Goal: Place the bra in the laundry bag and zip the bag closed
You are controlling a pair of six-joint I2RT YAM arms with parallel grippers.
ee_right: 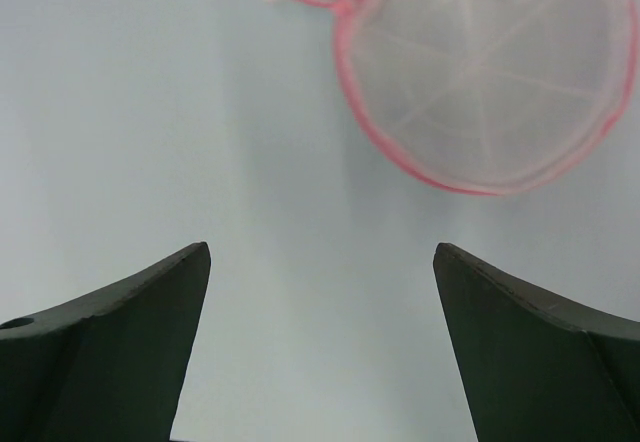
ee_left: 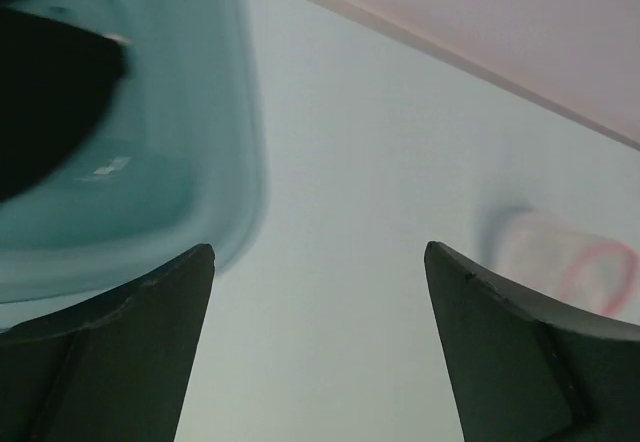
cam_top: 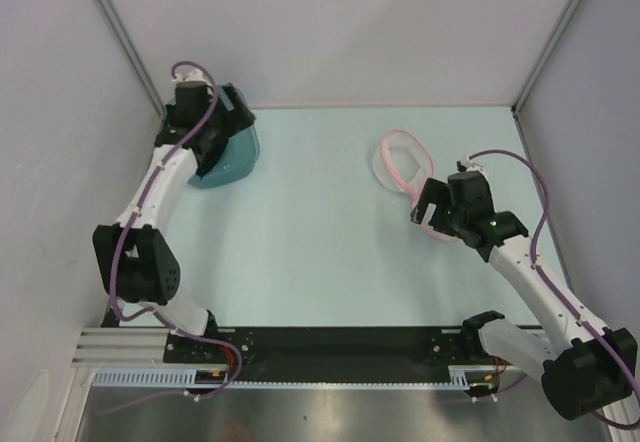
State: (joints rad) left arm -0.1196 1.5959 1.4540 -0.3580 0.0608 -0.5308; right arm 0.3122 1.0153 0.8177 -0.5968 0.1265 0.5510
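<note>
Far left: left gripper [ee_left: 318,252] hangs over the tub [ee_left: 215,162], fingers spread wide, gripping nothing. A dark blurred mass in the tub is probably the bra [ee_left: 45,92]. At right the bag [ee_right: 480,72] lies unzipped on the table [cam_top: 320,232]. The right gripper [ee_right: 320,252] is close beside it, fingers wide apart, empty.

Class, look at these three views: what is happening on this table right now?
Neither arm holds anything. The left gripper hangs open at the teal tub in the far left corner, where a dark, blurred shape, probably the bra, lies. The right gripper, also open, hovers beside the laundry bag, which lies unzipped with its two halves spread. The bra is not yet in the bag.
</note>
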